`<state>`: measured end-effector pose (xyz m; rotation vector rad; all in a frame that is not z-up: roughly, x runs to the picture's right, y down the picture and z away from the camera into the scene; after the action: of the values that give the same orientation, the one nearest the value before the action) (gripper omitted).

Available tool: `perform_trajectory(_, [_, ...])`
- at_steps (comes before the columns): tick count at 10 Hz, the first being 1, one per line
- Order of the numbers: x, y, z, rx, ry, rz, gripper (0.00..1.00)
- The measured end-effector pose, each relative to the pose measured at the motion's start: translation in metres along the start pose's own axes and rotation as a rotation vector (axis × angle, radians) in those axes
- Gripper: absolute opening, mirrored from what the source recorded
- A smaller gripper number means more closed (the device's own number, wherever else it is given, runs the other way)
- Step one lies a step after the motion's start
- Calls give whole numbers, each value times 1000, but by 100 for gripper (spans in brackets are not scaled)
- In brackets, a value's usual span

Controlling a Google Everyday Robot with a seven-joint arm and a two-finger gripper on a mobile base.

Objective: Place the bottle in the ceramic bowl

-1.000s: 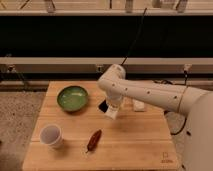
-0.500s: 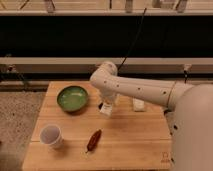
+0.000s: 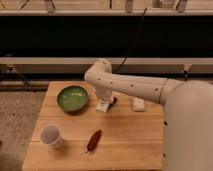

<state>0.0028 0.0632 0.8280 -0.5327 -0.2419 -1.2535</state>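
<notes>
Drift toward 9 o'clock is the news: over the last second my arm (image 3: 132,86) has swung from the table's middle toward the bowl (image 3: 72,97), and the bottle (image 3: 102,106) has come along with it. Since it travels with me and does not stay behind on the wood, I judge the grasp sound. My gripper (image 3: 106,102) hangs under the wrist with its jaws clenched on the bottle. It is just beside the bowl's rim, at the bowl's 3 o'clock. Whether the bottle clears the wood of the table (image 3: 125,142) or brushes it I cannot tell. It is not yet above the bowl's hollow, so the carry looks nearly done and the release is still to come. What's left is a little more toward 9 o'clock, then letting go.

The bottle is white, smooth and slim, and only its lower end shows beneath my wrist. The bowl is round and shallow, green-glazed with a darker rim. That is a hard, slick surface, so I expect the bottle to slide or roll when dropped in. The table is pale wood. A white cup (image 3: 51,135) stands at the bowl's 7 o'clock, a long reddish-brown thing (image 3: 93,140) lies at my 6 o'clock, and a small white block (image 3: 138,104) lies at my 3 o'clock.
</notes>
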Motion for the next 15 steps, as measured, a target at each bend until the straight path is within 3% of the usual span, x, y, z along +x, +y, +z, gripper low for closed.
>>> perform_trajectory(4, [11, -23, -7, 13, 20, -30, 2])
perform_trajectory(12, [17, -95, -16, 21, 54, -107, 2])
perform_trajectory(15, [20, -109, -16, 20, 67, -117, 2])
